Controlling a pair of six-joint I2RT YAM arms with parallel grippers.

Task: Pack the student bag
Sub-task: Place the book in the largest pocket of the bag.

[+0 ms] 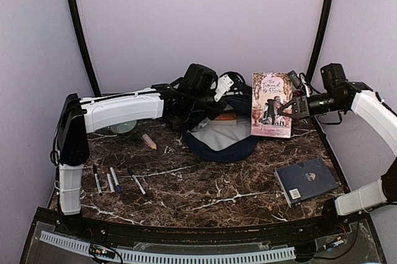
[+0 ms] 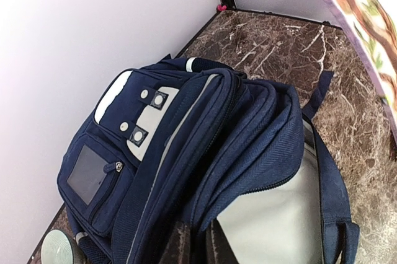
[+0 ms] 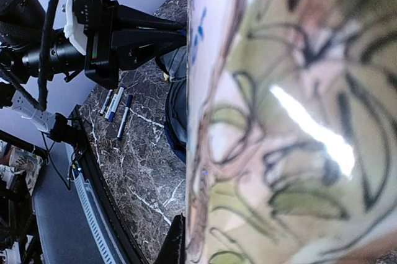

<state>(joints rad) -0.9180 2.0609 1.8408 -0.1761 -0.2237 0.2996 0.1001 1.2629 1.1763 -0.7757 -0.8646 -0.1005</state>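
Note:
The student bag (image 1: pixel 222 147) lies at the back middle of the table, navy with a grey-white front patch (image 2: pixel 146 129), its main pocket open and showing pale lining (image 2: pixel 273 214). An orange book (image 1: pixel 226 116) sits inside. My left gripper (image 1: pixel 211 109) is shut on the bag's opening edge, with dark fingers (image 2: pixel 179 248) on either side of the fabric. My right gripper (image 1: pixel 286 108) is shut on a pink illustrated paperback (image 1: pixel 272 104), held upright just right of the bag. The paperback fills the right half of the right wrist view (image 3: pixel 291 121), where one finger (image 3: pixel 177 246) shows at its edge.
A dark blue hardcover book (image 1: pixel 306 180) lies front right. Several pens (image 1: pixel 111 180) lie front left, also in the right wrist view (image 3: pixel 118 106). A short pencil stub (image 1: pixel 149 141) and a round greenish object (image 1: pixel 124 127) lie left of the bag. Walls close off the back.

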